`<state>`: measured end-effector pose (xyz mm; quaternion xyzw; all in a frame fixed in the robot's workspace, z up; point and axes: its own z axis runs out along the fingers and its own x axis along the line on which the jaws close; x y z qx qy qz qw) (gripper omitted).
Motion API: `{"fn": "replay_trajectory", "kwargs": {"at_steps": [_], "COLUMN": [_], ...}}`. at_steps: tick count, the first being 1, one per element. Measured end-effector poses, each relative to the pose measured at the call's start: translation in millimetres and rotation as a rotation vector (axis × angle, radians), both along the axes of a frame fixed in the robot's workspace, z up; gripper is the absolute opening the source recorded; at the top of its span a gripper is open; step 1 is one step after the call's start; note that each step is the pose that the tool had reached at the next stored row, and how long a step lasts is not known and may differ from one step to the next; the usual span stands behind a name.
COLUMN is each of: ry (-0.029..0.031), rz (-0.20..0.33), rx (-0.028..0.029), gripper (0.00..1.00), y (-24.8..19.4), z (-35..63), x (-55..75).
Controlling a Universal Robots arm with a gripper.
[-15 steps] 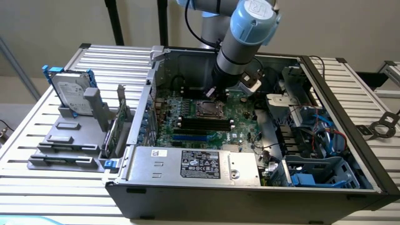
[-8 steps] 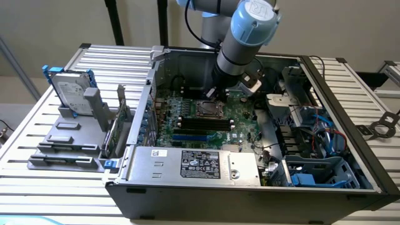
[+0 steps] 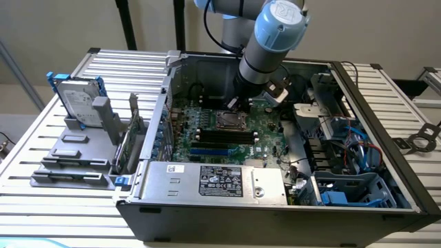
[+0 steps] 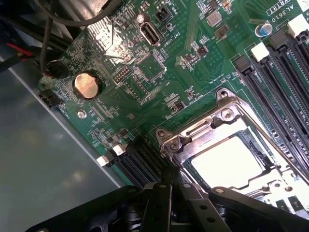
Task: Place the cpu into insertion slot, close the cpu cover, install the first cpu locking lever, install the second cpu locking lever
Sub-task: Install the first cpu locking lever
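I am looking down through the wrist camera, and nearest to me the gripper is showing its black fingers pressed together, pinching nothing that I can make out. Its tips are sitting right at the edge of the cpu cover, the silvery frame that is lying flat over the insertion slot. Through the cover's window the cpu is glaring bright, already seated in the slot. Just past the cover I am seeing the green motherboard, with a round coin battery farther off and the long black memory slots running along beside the socket.

In the exterior view I am watching the arm reaching down into the open computer case, the gripper hanging just beside the socket. Outside the case, toward the exterior view's left, a hard drive is standing upright in a grey rack on the slatted table.
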<state>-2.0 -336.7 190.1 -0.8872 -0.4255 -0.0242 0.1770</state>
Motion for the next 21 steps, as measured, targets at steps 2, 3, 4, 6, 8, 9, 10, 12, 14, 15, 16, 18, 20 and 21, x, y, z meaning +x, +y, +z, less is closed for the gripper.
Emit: {"fn": "replay_trajectory", "kwargs": {"at_steps": [2,3,4,6,8,9,10,12,14,15,16,18,20,21], "ry": [0.0,-0.0001,-0.0001,-0.0002,-0.0003,-0.0003,-0.0002,0.001,0.0034,0.0047,0.0059,0.0085,0.0104,0.011], "rz": [0.004,0.006,0.009,0.012,0.014,0.015,0.015,0.015,0.015,0.015,0.015,0.015,0.015,0.015], "rx": [0.0031,0.006,0.0098,0.0153,0.0189,0.0197,0.02,0.0201,0.02,0.0199,0.0201,0.0199,0.0199,0.02], "gripper": [0.11,0.11,0.11,0.11,0.11,0.11,0.11,0.11,0.11,0.11,0.11,0.11,0.11,0.11], "y": [0.1,0.1,0.1,0.1,0.1,0.0,-0.3,-1.3,-3.0,-4.5,-6.0,-9.6,-13.6,-15.9], "z": [-0.1,-0.1,-0.2,-0.1,-0.1,0.0,0.7,4.3,9.4,11.8,13.7,17.4,21.2,23.1], "x": [0.3,0.5,0.6,0.9,1.1,1.2,1.2,1.3,1.2,1.2,1.2,1.2,1.2,1.2]}}
